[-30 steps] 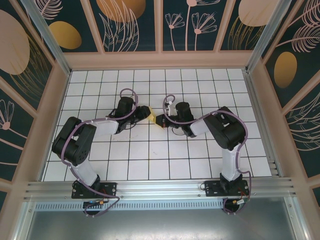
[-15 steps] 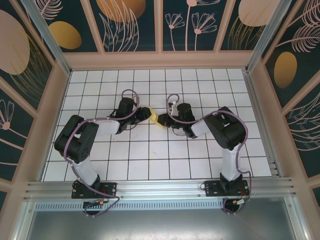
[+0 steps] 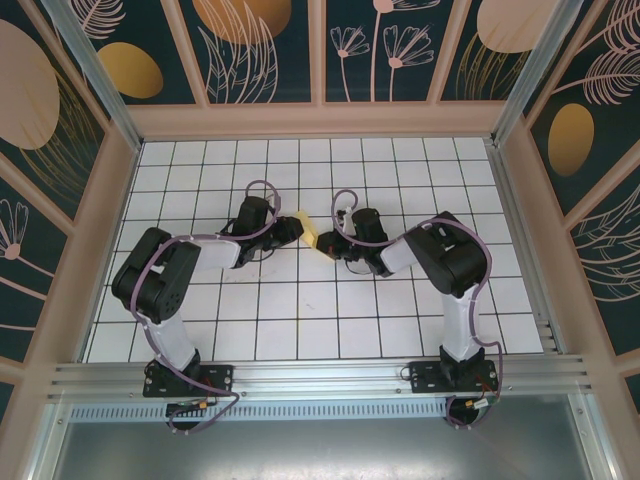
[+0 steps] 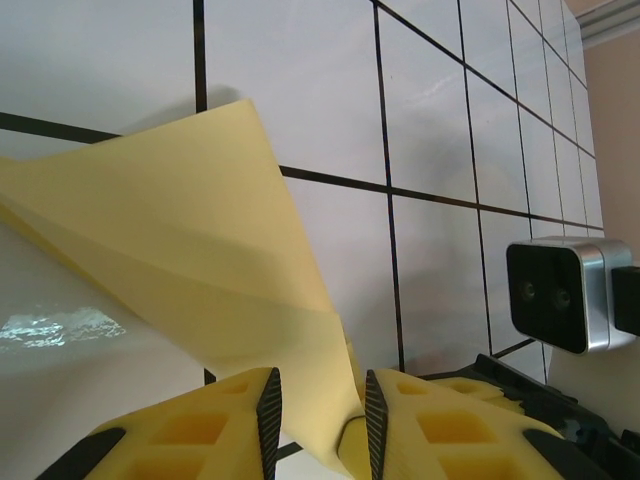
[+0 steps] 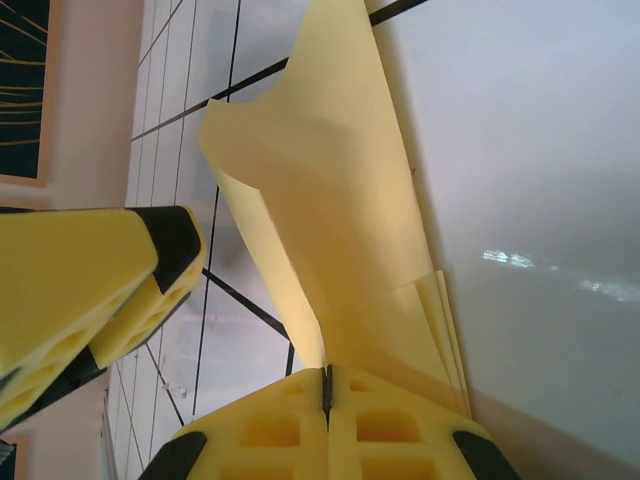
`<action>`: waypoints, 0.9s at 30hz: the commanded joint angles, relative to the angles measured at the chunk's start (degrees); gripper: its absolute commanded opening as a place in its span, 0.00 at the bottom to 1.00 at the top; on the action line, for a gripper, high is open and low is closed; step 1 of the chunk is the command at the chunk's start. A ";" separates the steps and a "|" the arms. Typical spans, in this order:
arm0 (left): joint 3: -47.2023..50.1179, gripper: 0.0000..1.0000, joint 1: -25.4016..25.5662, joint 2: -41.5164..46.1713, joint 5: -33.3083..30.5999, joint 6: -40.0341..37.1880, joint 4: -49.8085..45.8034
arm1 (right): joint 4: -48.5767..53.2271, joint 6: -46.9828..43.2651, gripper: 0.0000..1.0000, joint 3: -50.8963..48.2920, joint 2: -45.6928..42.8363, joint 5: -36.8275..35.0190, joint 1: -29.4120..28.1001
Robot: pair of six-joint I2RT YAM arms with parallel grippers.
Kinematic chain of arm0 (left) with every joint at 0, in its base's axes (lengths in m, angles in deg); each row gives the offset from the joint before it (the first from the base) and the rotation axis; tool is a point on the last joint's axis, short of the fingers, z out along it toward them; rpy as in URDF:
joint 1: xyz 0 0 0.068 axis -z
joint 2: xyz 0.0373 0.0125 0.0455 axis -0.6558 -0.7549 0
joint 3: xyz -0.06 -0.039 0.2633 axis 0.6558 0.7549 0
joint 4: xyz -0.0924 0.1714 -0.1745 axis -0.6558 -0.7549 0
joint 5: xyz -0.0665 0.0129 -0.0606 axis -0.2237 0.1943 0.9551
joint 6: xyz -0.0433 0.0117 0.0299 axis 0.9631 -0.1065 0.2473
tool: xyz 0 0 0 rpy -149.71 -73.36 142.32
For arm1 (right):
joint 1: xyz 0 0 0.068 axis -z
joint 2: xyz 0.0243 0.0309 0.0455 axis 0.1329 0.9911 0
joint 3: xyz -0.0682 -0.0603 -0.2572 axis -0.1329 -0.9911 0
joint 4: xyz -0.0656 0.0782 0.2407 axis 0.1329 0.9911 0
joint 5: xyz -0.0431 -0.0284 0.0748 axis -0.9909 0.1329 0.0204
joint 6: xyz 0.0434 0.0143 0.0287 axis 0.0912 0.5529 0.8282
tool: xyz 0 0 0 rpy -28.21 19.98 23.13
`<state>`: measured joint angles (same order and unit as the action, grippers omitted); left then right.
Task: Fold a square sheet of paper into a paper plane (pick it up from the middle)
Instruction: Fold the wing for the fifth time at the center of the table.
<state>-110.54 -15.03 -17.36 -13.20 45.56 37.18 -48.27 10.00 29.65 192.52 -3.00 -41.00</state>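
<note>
The square sheet of paper (image 3: 307, 227) is bright yellow, partly folded and lifted off the table between the two grippers at mid-table. My right gripper (image 5: 327, 378) is shut on its lower edge, with folded layers (image 5: 330, 180) fanning upward from the pinch. My left gripper (image 4: 318, 400) straddles another corner of the sheet (image 4: 200, 230). Its jaws stand apart, and the paper lies against the right pad only. From the right wrist, the left fingers (image 5: 80, 270) show at the left edge. In the top view the left gripper (image 3: 296, 232) and right gripper (image 3: 322, 243) nearly touch.
A white tabletop (image 3: 300, 320) with black grid lines lies under the arms. Wooden-framed walls (image 3: 310, 118) enclose it at the back and sides. The right wrist's camera block (image 4: 558, 294) sits close to my left fingers.
Both wrists have moved slightly down toward the table, carrying the paper with them. The left jaws have narrowed a little around the sheet. The right gripper stays shut on it.
</note>
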 commanded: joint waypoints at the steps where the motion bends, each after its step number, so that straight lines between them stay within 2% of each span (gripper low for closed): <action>1: -1.00 0.32 0.42 -1.33 1.58 -1.32 1.92 | 0.11 1.41 0.00 0.93 1.71 -0.34 0.67; 11: -1.02 0.31 0.68 -2.11 2.68 -1.70 2.84 | -5.79 9.88 0.00 -0.77 2.67 2.48 1.68; 27: -3.92 0.25 0.91 -5.70 1.55 -1.50 3.98 | -9.89 17.94 0.00 -3.96 1.84 1.82 3.82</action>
<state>-112.64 -14.48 -21.52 -11.43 45.39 39.61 -56.05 26.13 26.74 194.05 -1.20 -37.57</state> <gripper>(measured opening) 0.258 0.069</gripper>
